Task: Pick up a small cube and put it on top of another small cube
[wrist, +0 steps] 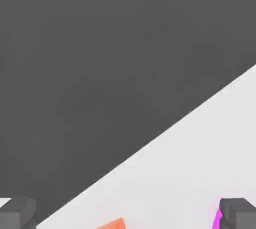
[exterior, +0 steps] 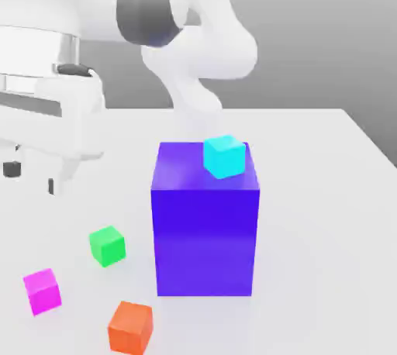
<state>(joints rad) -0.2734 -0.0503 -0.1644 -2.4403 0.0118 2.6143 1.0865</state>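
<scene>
The small magenta cube (exterior: 43,291) rests on the white table near the front at the exterior view's left. The small green cube (exterior: 107,246) lies a little behind it and further toward the exterior view's right. My gripper (exterior: 31,177) hangs well above the table at the far left of that view, higher than both cubes, open with nothing between its dark fingers (exterior: 12,168). In the hand view the gripper (wrist: 128,215) has its fingertips (wrist: 240,214) spread wide, and a thin strip of the magenta cube (wrist: 217,219) peeks out beside one of them.
A big purple-blue block (exterior: 205,222) stands mid-table with a small cyan cube (exterior: 225,156) on its top. A small orange cube (exterior: 129,327) (wrist: 112,224) lies at the front. The table's edge (wrist: 165,130) runs diagonally in the hand view, dark floor beyond.
</scene>
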